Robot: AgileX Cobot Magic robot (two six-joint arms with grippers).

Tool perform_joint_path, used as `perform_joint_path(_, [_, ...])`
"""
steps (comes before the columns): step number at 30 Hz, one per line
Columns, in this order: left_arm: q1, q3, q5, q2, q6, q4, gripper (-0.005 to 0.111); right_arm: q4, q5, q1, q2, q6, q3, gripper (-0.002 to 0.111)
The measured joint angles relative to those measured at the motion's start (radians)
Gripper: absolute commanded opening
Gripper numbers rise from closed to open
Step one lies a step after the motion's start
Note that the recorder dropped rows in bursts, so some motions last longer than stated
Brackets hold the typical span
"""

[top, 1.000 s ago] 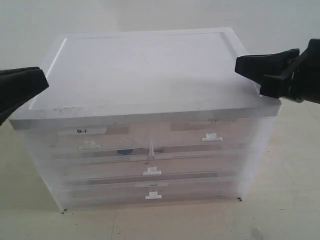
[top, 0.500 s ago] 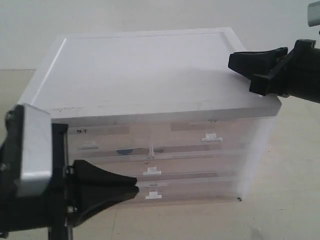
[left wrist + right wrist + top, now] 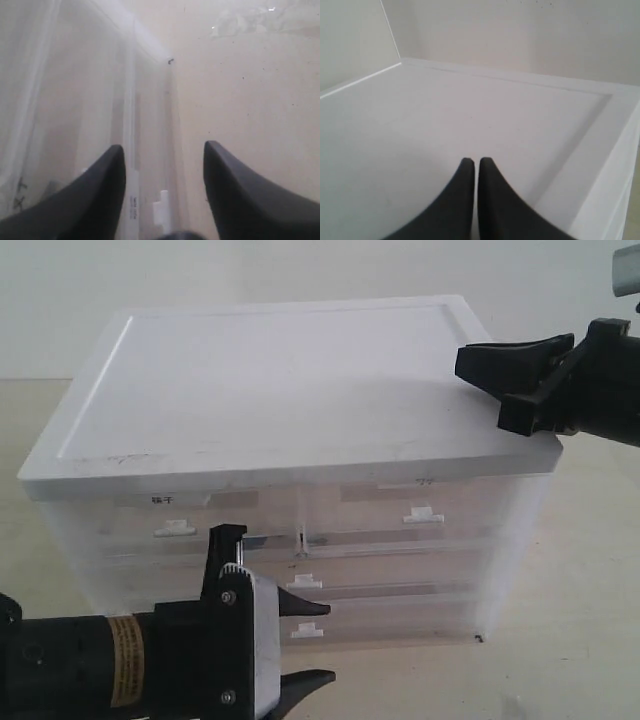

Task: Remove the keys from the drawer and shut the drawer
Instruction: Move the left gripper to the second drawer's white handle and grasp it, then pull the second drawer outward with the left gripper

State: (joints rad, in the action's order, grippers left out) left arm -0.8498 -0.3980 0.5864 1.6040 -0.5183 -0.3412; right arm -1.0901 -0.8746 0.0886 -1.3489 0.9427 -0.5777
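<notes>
The left claw [image 3: 312, 644] is wide open, low in front of the cabinet [image 3: 260, 390]. Its upper finger [image 3: 305, 608] is just under the handle of the drawer [image 3: 400, 573], which is pushed in. The keys [image 3: 262, 538] cannot be made out behind the plastic. The right claw [image 3: 462, 358] has its fingers together, above the cabinet top.

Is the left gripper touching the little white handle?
Apart. The left wrist view shows the white handle between the fingers of the open left gripper, with a gap on each side.
</notes>
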Motion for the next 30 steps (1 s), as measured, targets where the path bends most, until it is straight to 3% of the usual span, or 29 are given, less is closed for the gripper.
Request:
perform_joint_path(3, [-0.008,-0.004,0.026,0.004,-0.140,0.063,0.046,0.000,0.000,0.000,0.000,0.000,0.000,0.000])
perform_joint_path(8, [-0.113,-0.009,0.055,0.004,-0.417,0.309,0.046,0.000,0.000,0.000,0.000,0.000,0.000,0.000])
perform_joint_path(10, [-0.130,-0.009,0.056,0.004,-0.586,0.500,0.045,0.000,0.000,0.000,0.000,0.000,0.000,0.000])
perform_joint_path(12, [-0.139,-0.009,0.053,0.004,-0.717,0.613,0.036,0.000,0.000,0.000,0.000,0.000,0.000,0.000])
perform_joint_path(13, [-0.139,-0.009,0.051,0.004,-0.740,0.629,0.026,0.000,0.000,0.000,0.000,0.000,0.000,0.000])
perform_joint_path(17, [-0.139,-0.009,0.053,0.004,-0.777,0.666,0.005,0.000,0.000,0.000,0.000,0.000,0.000,0.000])
perform_joint_path(25, [-0.140,-0.012,0.061,0.004,-0.791,0.678,0.005,0.000,0.000,0.000,0.000,0.000,0.000,0.000])
perform_joint_path(30, [-0.189,-0.020,0.024,-0.002,-0.791,0.735,0.005,0.000,0.000,0.000,0.000,0.000,0.000,0.000])
